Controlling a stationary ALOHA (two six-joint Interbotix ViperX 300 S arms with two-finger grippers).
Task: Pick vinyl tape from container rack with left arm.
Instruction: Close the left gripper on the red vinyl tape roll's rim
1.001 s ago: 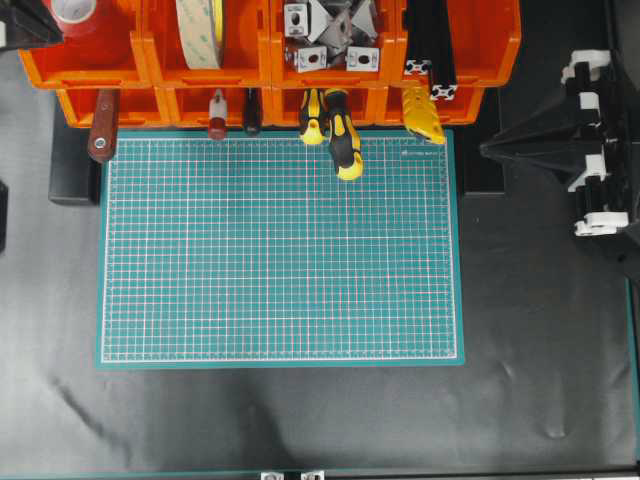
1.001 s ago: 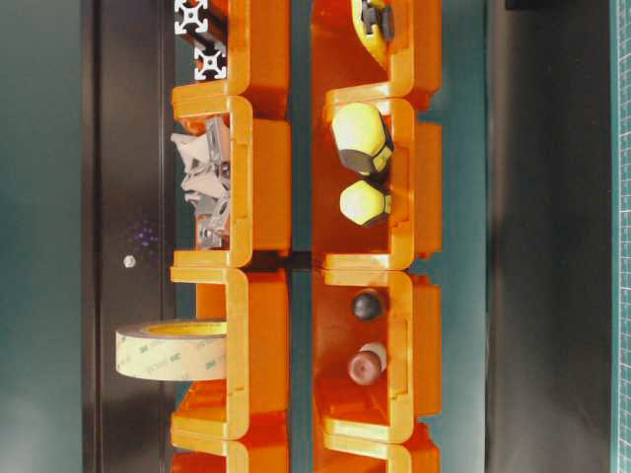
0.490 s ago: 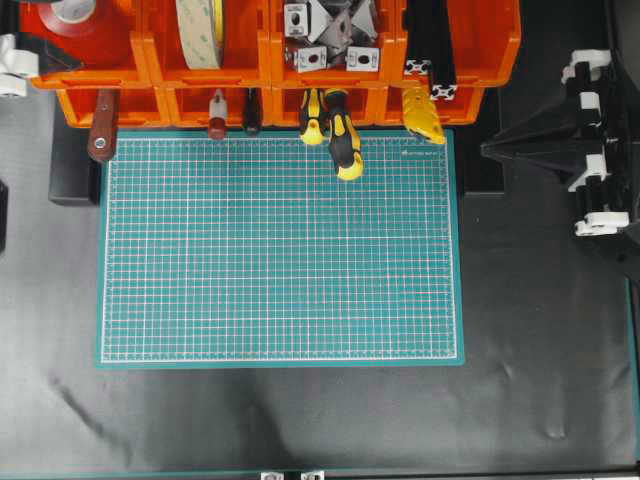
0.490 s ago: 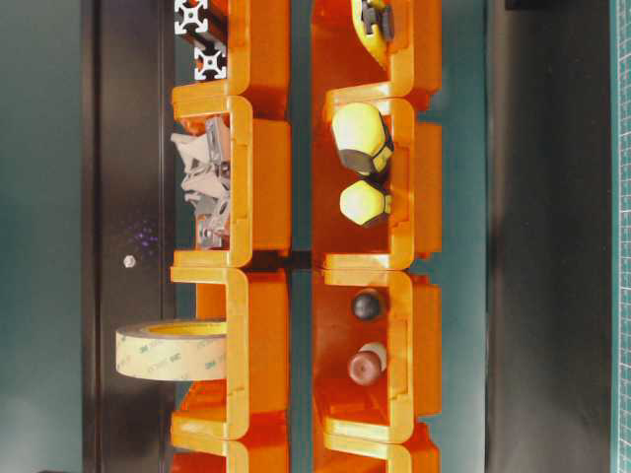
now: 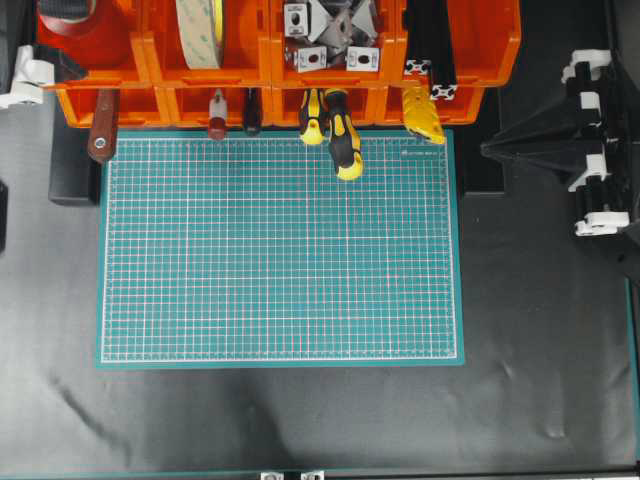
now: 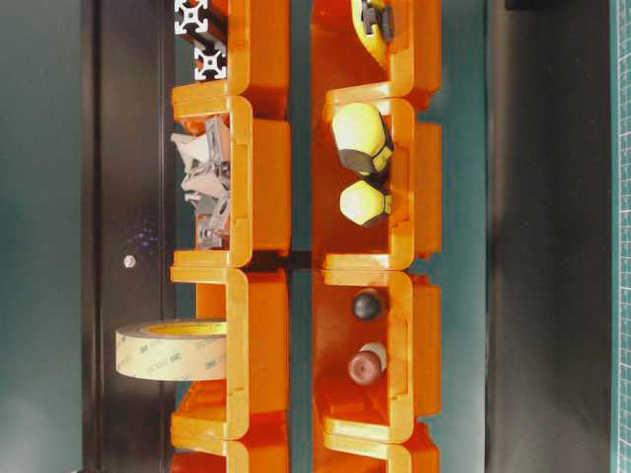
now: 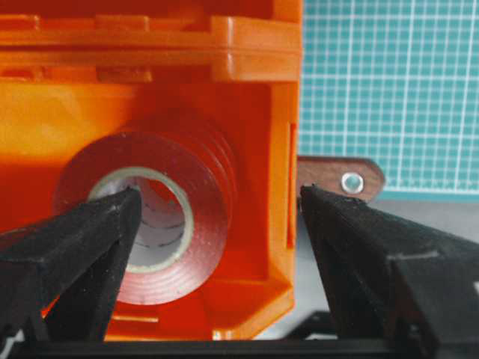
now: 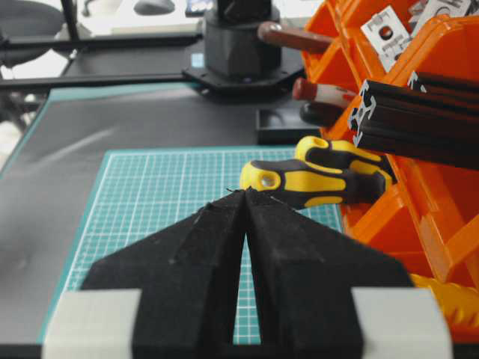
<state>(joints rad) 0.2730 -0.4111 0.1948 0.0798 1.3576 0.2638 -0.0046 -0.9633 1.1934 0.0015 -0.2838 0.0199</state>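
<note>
While the left claw (image 7: 213, 217) stood wide open, one finger (image 7: 82, 247) lay across the white core of the vinyl tape (image 7: 153, 224) and the other finger (image 7: 374, 247) sat outside the bin's wall, so nothing was gripped. That red roll lay flat in the end bin of the container rack (image 7: 254, 52), and from overhead it showed only partly at the upper left corner (image 5: 66, 12), with the left arm (image 5: 30, 75) just beside that bin.

Next along the upper row, a cream tape roll (image 6: 170, 350) stood on edge; repeated "3M" marks could be read on its side in the table-level view. Grey metal brackets (image 5: 325, 30) filled the third bin and black aluminium profiles (image 5: 432, 45) the fourth. Below them, yellow-and-black screwdrivers (image 5: 340, 130) stuck out over the green cutting mat (image 5: 280, 250), which carried a white grid and a line of print near its upper right corner, too small to read. A brown-handled tool (image 5: 101, 125) hung from the lower left bin.

At the right of the black table (image 5: 540, 330), the right claw (image 8: 245, 196) was closed, its tips touching and holding nothing.
</note>
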